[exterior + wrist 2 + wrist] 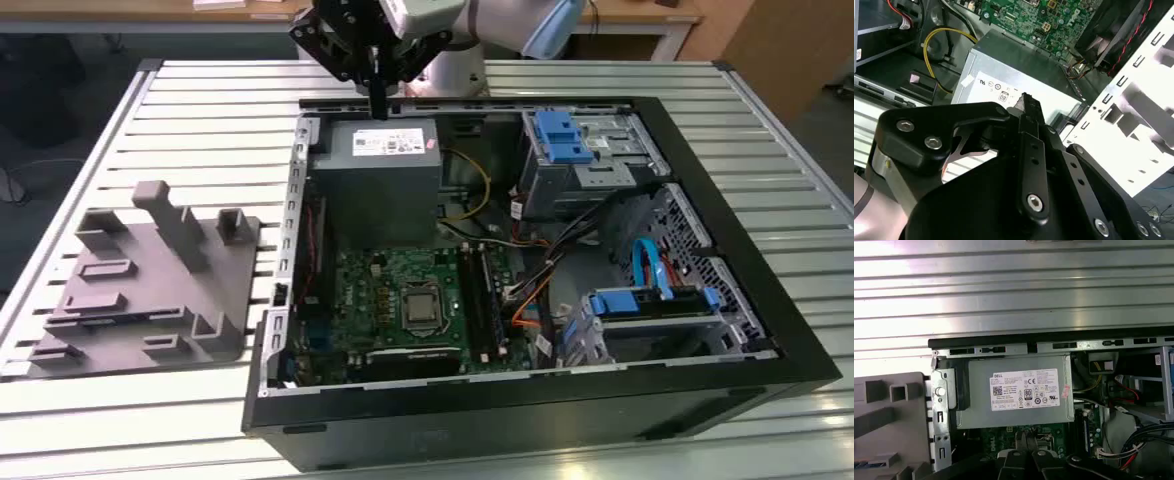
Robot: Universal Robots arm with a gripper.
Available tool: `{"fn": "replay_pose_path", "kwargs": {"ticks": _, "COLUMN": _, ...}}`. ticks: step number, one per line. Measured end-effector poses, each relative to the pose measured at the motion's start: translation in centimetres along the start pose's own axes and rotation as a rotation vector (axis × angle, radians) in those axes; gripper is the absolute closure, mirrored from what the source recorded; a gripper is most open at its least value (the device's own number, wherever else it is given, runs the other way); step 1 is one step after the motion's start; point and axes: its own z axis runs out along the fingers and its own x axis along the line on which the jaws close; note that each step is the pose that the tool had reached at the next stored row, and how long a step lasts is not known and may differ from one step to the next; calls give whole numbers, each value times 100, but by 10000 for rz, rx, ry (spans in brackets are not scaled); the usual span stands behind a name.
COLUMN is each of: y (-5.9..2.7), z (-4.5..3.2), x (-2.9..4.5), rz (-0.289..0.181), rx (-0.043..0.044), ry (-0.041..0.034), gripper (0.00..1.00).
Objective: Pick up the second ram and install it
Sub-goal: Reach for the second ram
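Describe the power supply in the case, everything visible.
The power supply is a grey sheet-metal box, white printed label on its upward face. It lies flat in the open case's far corner, exterior view's left, bordering the green board. A yellow cable loops beside it. The hand hangs above it.

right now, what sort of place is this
Probably a robotics lab bench for computer assembly: an open computer case lies on a slatted metal table, a grey fixture block sits beside it, and the gripper hangs above the case.

White printed label with small marks, on grey power supply
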Motion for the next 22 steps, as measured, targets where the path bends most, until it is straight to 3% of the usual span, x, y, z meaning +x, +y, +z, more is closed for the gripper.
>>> {"fn": "replay_pose_path", "kwargs": {"ticks": 8, "y": -3, "z": -1, "x": 34, "rz": 0, "rx": 1, "ry": 0, "gripper": 90}}
{"fn": "replay_pose_path", "kwargs": {"ticks": 18, "y": -21, "z": -8, "x": 281, "rz": 1, "rx": 0, "ry": 0, "gripper": 90}}
{"fn": "replay_pose_path", "kwargs": {"ticks": 22, "y": -26, "z": -10, "x": 342, "rz": 0, "rx": 0, "ry": 0, "gripper": 90}}
